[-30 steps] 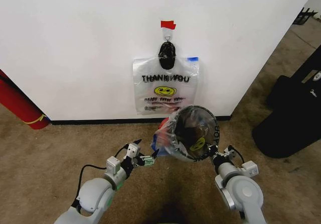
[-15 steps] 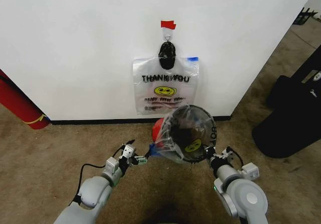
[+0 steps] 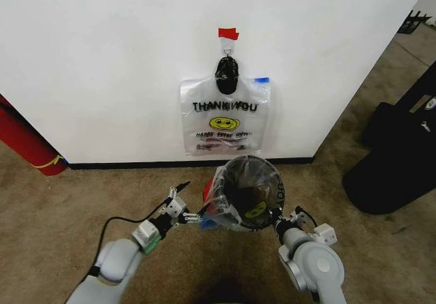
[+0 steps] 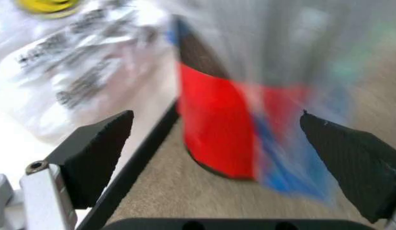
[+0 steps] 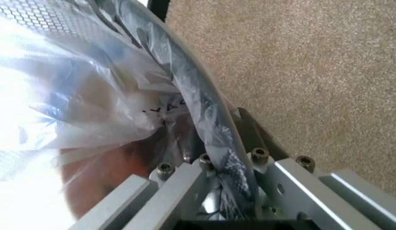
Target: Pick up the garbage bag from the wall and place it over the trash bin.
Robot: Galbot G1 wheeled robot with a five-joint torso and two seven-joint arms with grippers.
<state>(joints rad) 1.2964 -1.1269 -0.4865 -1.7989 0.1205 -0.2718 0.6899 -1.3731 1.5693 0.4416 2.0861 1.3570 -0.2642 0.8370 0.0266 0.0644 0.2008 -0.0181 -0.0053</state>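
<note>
One garbage bag (image 3: 235, 188) over trash bin (image 3: 251, 189)

An indoor room, likely an office or lab corner, is showing here: brown low-pile carpet (image 3: 61, 208) is covering the floor, a plain white wall (image 3: 102, 58) with black baseboard (image 3: 136, 165) is running across at twelve o'clock, and a black case (image 3: 395, 161) is sitting at three o'clock.

Brown carpet floor (image 3: 61, 208) under the bag-lined trash bin (image 3: 246, 191), a large black case (image 3: 392, 164) to its right
</note>
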